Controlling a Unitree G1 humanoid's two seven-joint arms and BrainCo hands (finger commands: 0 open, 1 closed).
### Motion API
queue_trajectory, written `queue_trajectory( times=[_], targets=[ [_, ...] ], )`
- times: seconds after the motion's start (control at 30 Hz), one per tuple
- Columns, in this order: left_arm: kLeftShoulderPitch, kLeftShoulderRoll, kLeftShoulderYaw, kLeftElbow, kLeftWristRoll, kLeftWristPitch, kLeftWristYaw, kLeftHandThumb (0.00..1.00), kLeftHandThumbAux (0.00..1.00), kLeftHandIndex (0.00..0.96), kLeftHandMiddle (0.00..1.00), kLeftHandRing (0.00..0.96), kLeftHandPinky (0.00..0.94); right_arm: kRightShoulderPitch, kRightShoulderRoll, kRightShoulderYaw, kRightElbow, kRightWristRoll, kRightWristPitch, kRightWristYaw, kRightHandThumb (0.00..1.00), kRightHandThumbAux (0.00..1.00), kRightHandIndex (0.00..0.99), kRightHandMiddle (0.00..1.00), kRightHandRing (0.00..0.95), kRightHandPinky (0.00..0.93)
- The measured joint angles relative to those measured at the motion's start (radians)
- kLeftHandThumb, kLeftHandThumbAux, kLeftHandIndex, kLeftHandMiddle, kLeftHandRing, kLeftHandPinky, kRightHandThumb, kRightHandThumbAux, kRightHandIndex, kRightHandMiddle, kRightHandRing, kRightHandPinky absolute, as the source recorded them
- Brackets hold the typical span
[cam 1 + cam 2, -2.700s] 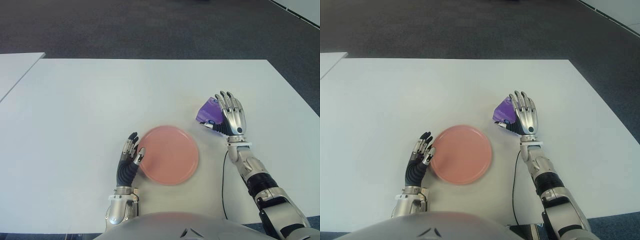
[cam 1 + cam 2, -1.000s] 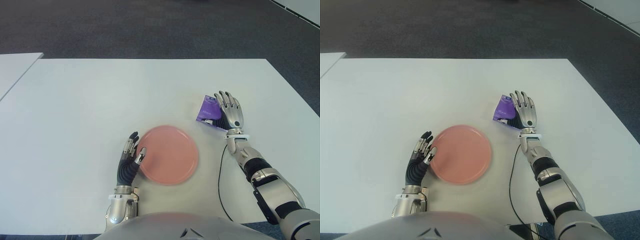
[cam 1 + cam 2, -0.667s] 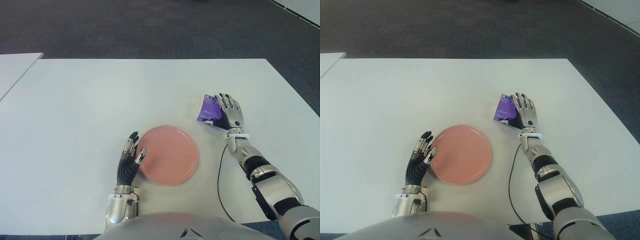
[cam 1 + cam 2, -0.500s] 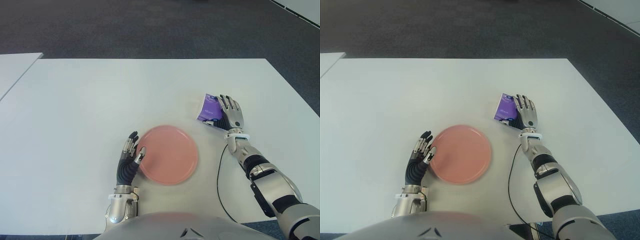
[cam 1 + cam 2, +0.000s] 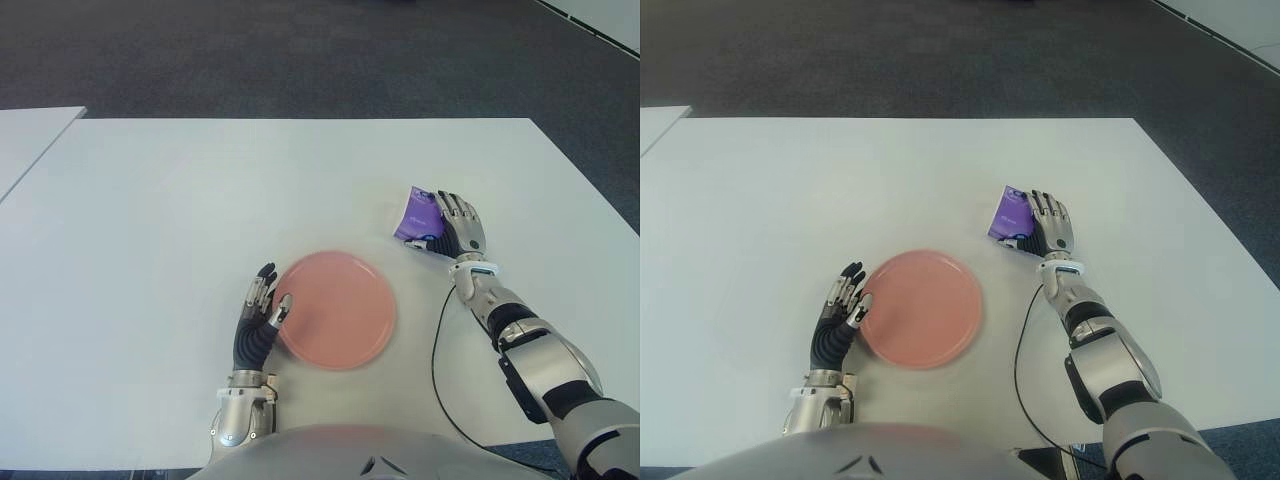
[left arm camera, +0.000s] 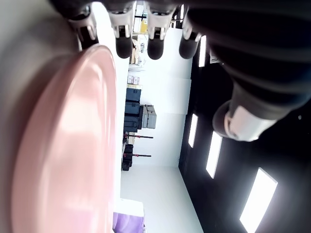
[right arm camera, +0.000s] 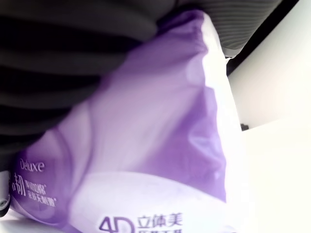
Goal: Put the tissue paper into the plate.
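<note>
Tissue paper pack (image 5: 418,216) on white table (image 5: 200,200); dark carpet (image 5: 300,50) beyond.

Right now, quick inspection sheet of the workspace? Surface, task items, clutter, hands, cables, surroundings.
Surface: white table, bare apart from the task items.
Tissue pack: purple pack on the table to the right of the plate, not in it, partly under the right hand.
Plate: pink plate near the table's front edge, nothing in it.
Clutter: nothing seen.
Right hand: right hand laid over the tissue pack; the right wrist view shows the pack against the palm, but whether the fingers have closed on it cannot be told.
Left hand: left hand at the plate's left rim, fingers extended, holding nothing.
Cables: black cable running beside the right forearm.
Surroundings: dark carpet floor; second white table to the left.
</note>
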Motion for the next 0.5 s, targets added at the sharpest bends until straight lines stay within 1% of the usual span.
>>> queue_trajectory(
  times=[0.23, 0.37, 0.5],
  targets=[
    [0.000, 0.000, -0.002, 0.000, 0.000, 0.001, 0.000, 0.131, 0.571, 0.000, 0.000, 0.000, 0.000, -0.034, 0.000, 0.021, 0.015, 0.012, 0.017, 0.080, 0.393, 0.512, 0.014, 0.075, 0.072, 0.115],
    [0.000, 0.000, -0.006, 0.000, 0.001, 0.001, 0.001, 0.136, 0.570, 0.000, 0.001, 0.000, 0.000, -0.057, -0.003, 0.031, 0.018, 0.012, 0.031, 0.128, 0.376, 0.518, 0.009, 0.063, 0.052, 0.084],
    [0.000, 0.000, -0.009, 0.000, 0.001, 0.001, 0.007, 0.134, 0.565, 0.000, 0.002, 0.000, 0.000, -0.069, -0.006, 0.045, 0.022, 0.012, 0.044, 0.176, 0.370, 0.524, 0.004, 0.058, 0.044, 0.083]
  ],
)
